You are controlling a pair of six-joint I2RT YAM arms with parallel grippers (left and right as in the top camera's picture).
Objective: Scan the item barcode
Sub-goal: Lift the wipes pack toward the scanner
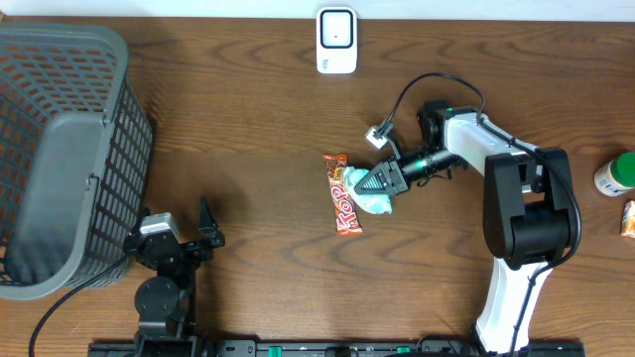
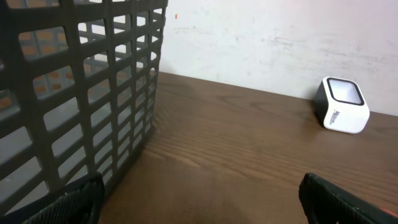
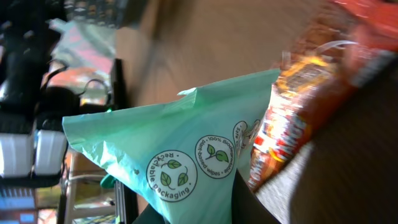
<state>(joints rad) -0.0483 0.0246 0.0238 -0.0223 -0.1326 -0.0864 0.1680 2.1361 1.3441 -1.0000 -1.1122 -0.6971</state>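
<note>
Candy bar [image 1: 344,205] against green pouch [image 1: 378,204], basket [image 1: 127,149] well apart.

Basket [image 1: 60,149] far left, scanner [image 1: 336,40] at back, pouch [image 1: 378,204] beside snack bar [image 1: 343,198] centre

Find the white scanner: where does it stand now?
Overhead view: the white scanner stands at the far edge of the table, centre, beyond the red snack bar and the green packet in the right gripper.

Left arm [image 1: 162,293] folded back low, left jaws spread wide, empty, pointing away from its base, right arm [image 1: 516,198] reaching out sideways with elbow raised and wrist bent, right jaws nearly closed, pinching a packet [image 1: 377,205] between them
</note>
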